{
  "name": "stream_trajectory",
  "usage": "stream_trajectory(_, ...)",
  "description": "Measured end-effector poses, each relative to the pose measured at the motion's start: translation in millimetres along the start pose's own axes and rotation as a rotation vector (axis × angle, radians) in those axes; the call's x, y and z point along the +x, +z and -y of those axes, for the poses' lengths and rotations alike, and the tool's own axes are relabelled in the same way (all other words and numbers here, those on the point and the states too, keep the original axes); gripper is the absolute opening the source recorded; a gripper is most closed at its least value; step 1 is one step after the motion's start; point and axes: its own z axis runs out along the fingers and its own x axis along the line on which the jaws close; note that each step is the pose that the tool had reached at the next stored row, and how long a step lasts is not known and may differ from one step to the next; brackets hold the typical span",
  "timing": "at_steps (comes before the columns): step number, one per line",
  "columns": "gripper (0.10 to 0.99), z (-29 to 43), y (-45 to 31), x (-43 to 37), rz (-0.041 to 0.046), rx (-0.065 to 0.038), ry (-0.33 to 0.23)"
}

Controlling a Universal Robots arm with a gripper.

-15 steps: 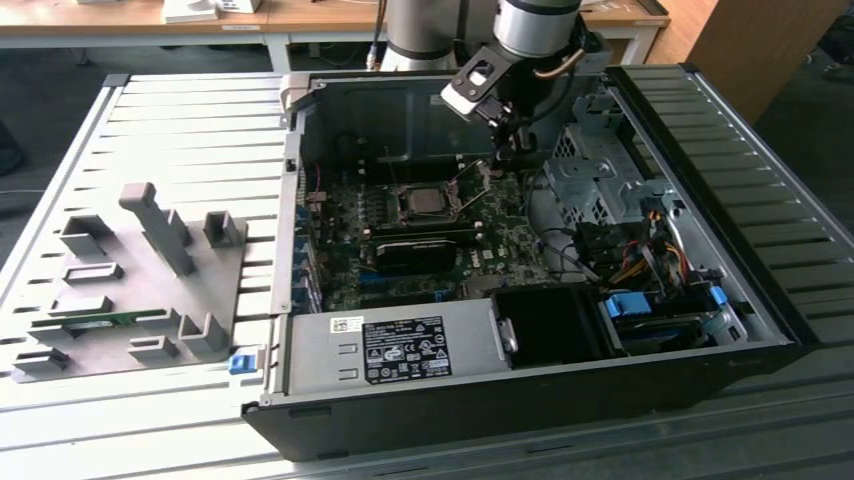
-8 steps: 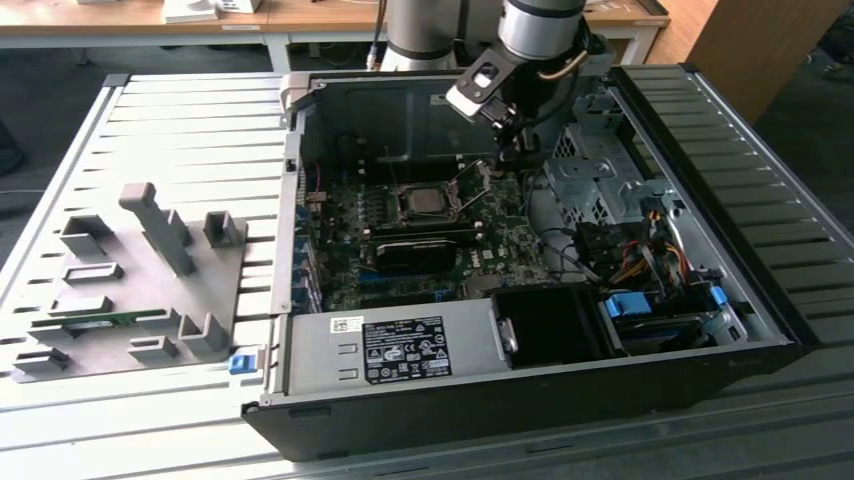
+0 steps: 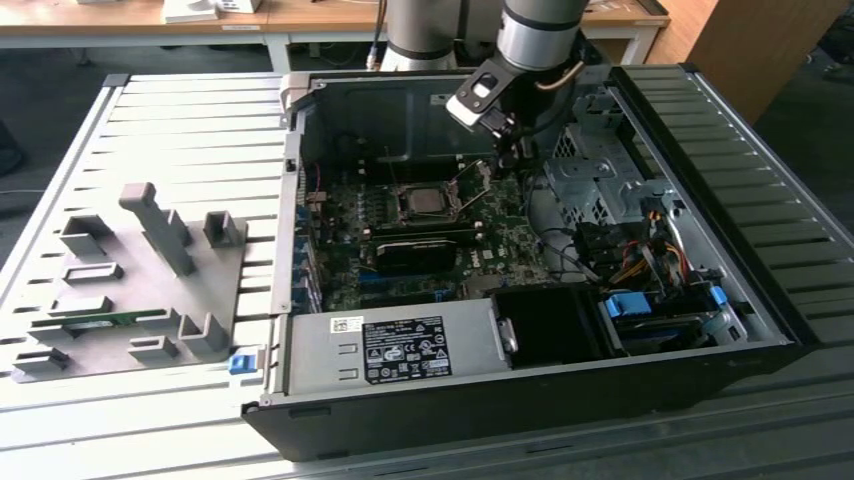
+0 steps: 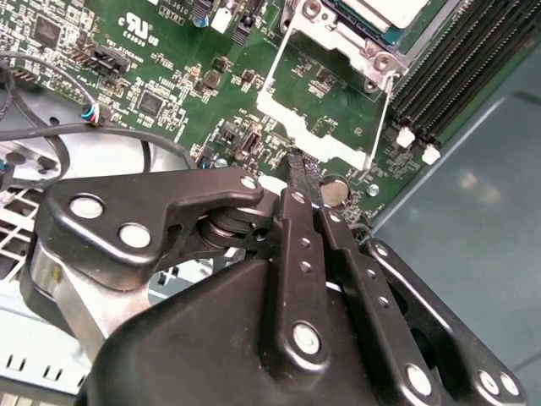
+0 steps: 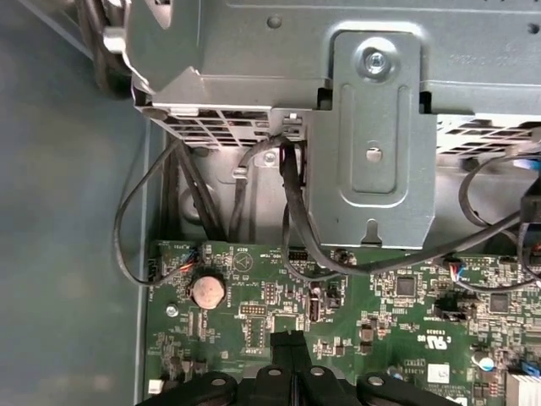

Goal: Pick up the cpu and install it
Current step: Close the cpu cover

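Exterior view: cpu [image 3: 427,203] seated in its socket, mid-motherboard [image 3: 507,255], inside the open computer case [image 3: 534,400].
The gripper [image 3: 511,165] hangs just beside the socket, toward the case's drive-cage edge; its fingers [image 4: 296,178] are pressed together, with nothing visible between them.

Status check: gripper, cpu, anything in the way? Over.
Gripper shut, low over motherboard. Cpu lying in socket, retention frame swung open. Black cables close by.

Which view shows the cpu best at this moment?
The exterior view: the whole cpu is seen from above, unobstructed. The second wrist view catches one cpu edge; the first wrist view faces the metal cage.
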Motion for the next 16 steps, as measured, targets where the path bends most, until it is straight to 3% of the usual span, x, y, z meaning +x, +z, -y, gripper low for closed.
stream_trajectory(5, 0.106, 1.4, 2.1, -0.1, 0.0001, 0.0, 0.0)
stream_trajectory(16, 0.106, 12.4, -0.3, 0.2, -0.0019, 0.0, 0.0)
